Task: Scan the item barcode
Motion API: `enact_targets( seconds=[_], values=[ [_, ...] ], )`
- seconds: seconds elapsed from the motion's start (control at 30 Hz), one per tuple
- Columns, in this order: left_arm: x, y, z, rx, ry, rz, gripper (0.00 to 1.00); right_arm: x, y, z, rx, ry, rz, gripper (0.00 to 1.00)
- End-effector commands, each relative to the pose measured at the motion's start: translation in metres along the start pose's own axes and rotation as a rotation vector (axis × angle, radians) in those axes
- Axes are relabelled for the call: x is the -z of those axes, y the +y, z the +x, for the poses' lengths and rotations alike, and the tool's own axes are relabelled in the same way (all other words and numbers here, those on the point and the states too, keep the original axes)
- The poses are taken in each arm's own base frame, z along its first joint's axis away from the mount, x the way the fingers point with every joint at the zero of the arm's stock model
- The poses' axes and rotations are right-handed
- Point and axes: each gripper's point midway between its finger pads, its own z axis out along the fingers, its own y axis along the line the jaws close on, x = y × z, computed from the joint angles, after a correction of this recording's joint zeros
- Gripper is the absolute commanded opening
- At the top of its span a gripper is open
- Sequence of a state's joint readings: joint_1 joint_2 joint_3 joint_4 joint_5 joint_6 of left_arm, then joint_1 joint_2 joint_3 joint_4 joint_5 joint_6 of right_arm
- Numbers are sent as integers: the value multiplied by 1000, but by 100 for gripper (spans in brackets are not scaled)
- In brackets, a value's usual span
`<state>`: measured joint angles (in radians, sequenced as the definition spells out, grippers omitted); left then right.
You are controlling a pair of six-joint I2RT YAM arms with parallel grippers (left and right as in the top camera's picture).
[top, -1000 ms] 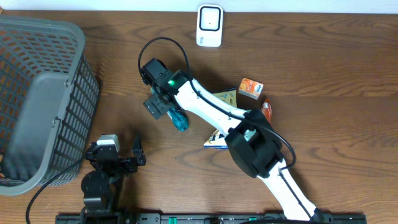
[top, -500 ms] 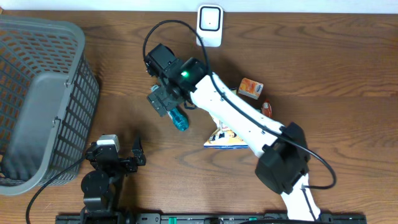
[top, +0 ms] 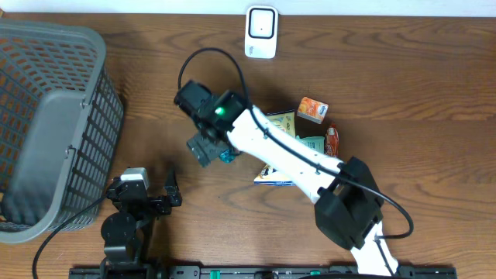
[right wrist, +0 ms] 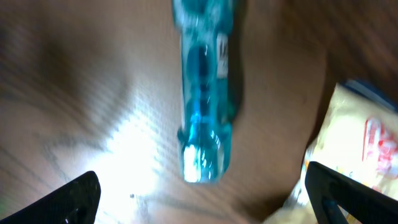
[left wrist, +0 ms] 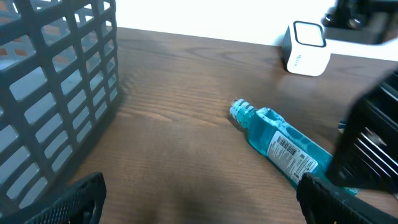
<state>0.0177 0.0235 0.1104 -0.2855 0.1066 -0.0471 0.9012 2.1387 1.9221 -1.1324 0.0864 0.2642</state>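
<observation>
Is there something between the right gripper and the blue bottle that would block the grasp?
Nothing visible does. The right gripper hangs straight over the blue bottle with its fingers open. The bottle lies alone on the bare table; the snack bag lies to one side, apart from it.

Overhead's even and sharp — right wrist view smears badly, white glare on the table (right wrist: 134,140) beside the blurred blue bottle (right wrist: 202,93); left wrist background blown out.
</observation>
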Motion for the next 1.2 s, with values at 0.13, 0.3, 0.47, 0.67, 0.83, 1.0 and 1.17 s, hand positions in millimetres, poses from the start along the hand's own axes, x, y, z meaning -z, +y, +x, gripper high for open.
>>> enact_targets(
  seconds=[0.13, 0.3, 0.47, 0.67, 0.83, 1.0, 1.17],
  values=[
    [-2, 0, 13, -14, 43, 6, 98, 131, -22, 9, -45, -329, 93, 99],
    [-2, 0, 13, -13, 43, 6, 98, 134, -15, 33, 43, -509, 41, 99],
    [-2, 0, 13, -14, 43, 6, 98, 61, -13, 44, 25, -584, -22, 99],
    [-2, 0, 13, -13, 43, 6, 98, 12, 1, 36, 64, -519, -83, 98],
    [-2, 0, 13, -13, 43, 6, 98, 1, -3, 12, 43, -483, -81, 92],
    [-2, 0, 13, -13, 43, 6, 98, -17, 7, 0, 80, -442, -133, 89],
    [-2, 0, 13, -13, 43, 6, 98, -53, 10, 3, 104, -356, -115, 85]
  ],
)
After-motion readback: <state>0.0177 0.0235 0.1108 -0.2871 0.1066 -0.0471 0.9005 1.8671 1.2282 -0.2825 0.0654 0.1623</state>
